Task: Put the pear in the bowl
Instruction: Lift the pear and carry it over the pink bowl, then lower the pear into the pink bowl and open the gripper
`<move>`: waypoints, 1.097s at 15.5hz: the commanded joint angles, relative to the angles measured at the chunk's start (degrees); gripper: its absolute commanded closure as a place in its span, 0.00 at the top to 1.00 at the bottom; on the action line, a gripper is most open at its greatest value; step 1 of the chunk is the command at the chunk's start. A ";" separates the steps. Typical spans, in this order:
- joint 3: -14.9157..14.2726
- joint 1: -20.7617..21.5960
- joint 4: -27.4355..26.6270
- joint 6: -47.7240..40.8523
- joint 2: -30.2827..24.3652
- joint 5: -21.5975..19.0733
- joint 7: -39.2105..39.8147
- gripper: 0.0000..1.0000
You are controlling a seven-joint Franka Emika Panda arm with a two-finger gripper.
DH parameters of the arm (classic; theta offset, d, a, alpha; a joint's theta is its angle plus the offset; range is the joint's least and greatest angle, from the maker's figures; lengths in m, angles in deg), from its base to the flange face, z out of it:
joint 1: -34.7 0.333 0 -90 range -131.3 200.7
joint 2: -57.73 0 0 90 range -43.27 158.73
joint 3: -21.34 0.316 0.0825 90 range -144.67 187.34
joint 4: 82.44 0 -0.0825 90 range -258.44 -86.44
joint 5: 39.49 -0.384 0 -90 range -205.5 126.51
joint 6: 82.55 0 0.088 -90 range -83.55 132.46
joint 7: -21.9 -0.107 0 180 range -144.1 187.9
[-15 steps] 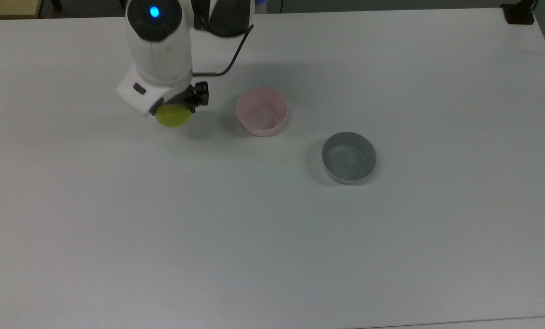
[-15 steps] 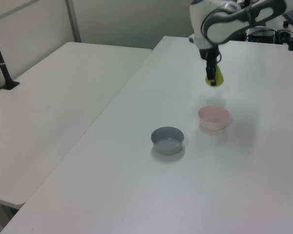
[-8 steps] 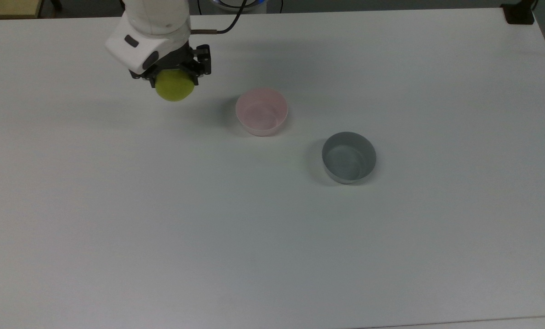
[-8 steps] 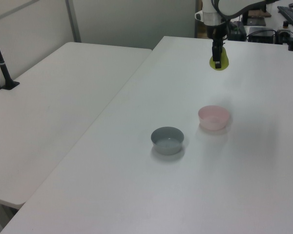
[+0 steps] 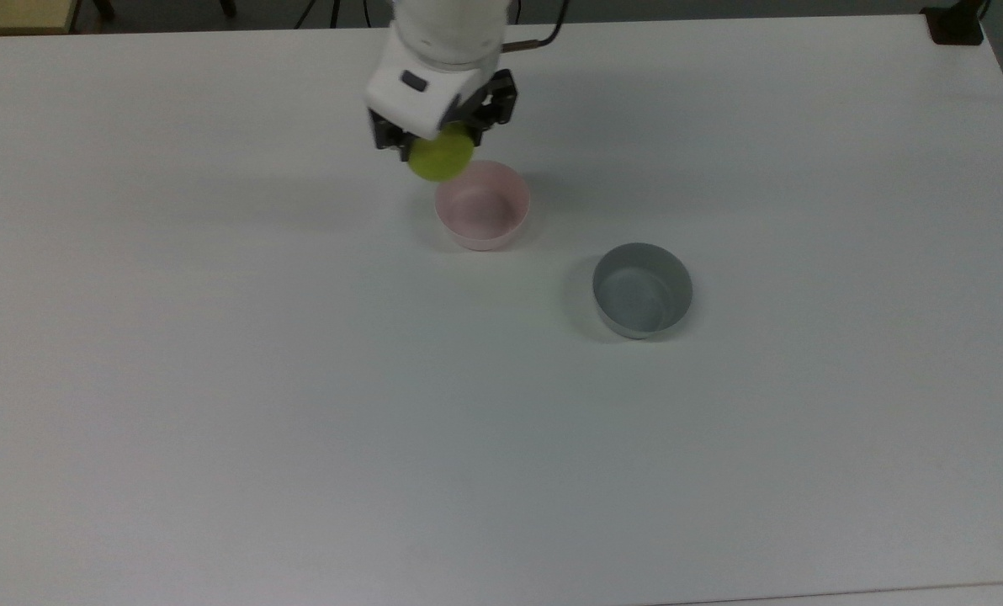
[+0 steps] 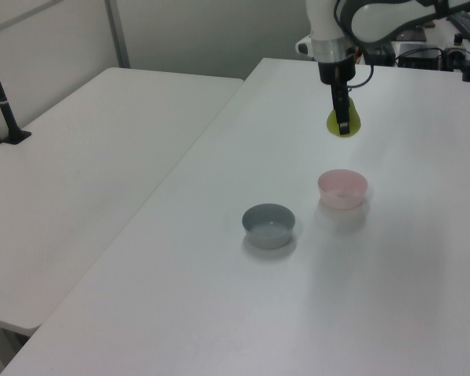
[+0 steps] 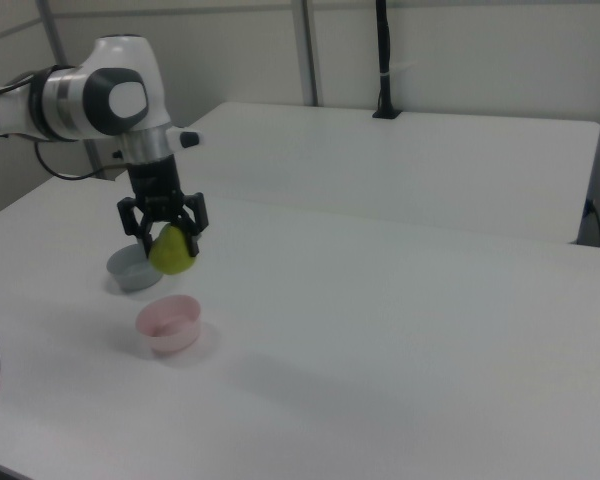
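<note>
While the pear (image 5: pixel 441 157) hung in the air above the white table (image 5: pixel 299 379), the gripper (image 5: pixel 443 139) was pinching it from two sides, its dark fingers (image 7: pixel 193 232) closed against the fruit's upper part. In the top view the pear sat just past the pink bowl (image 5: pixel 482 206) toward the top view's upper left, overlapping the rim's edge as seen from above. In the left view it hung clearly higher than the bowl and not yet over its middle. The grey bowl (image 5: pixel 642 289) stood apart, further toward the top view's lower right.

The pear looked small, rounded and smooth-skinned, so it was probably light and fairly firm. A rounded, glossy surface like that could slip or twist between two narrow fingers. Holding it across its widest part, as the gripper appeared to do, seemed the safest grip. The bowl looked thin-walled and light, so it might slide or tip if the fruit struck its rim. A release from low over the centre seemed wise.

Compared with half a second earlier, the arm had carried the pear well across the table toward the top view's right, from a spot far from the pink bowl to one beside its rim. A full second earlier the pear had been lower and further toward the top view's left. Both bowls had stayed where they were.
</note>
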 commanded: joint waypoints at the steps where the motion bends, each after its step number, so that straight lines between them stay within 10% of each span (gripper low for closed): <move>1: -0.51 2.63 -2.47 -0.18 -1.12 -0.56 -1.56 0.57; 12: 0.45 4.22 -4.31 5.00 9.25 0.41 -3.32 0.59; 17: 0.81 4.13 -4.93 7.20 10.22 0.49 -3.59 0.81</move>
